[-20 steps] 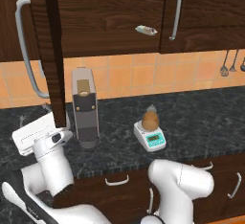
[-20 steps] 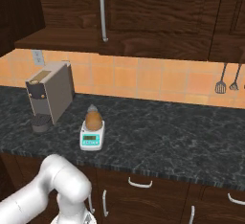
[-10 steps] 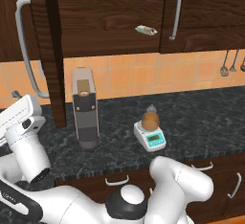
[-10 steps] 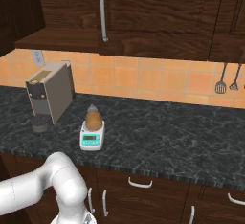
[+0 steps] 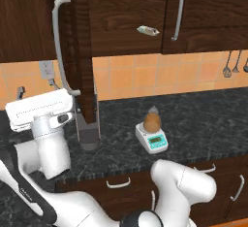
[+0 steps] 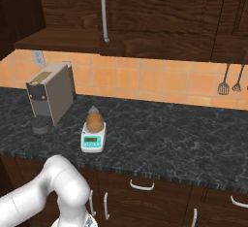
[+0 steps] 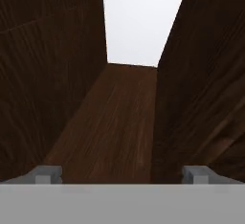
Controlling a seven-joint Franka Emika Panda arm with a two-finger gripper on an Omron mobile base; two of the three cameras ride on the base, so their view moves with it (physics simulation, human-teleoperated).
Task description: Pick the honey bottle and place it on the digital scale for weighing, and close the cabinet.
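Jaws spread wide and empty beside the cabinet (image 5: 80, 51) door, well apart from honey bottle (image 5: 151, 120).

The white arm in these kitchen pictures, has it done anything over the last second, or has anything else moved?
The arm's hand has swung right and risen beside the open cabinet door, which has swung partly across the coffee machine. The gripper is open and holds nothing. The honey bottle has stayed on the digital scale.
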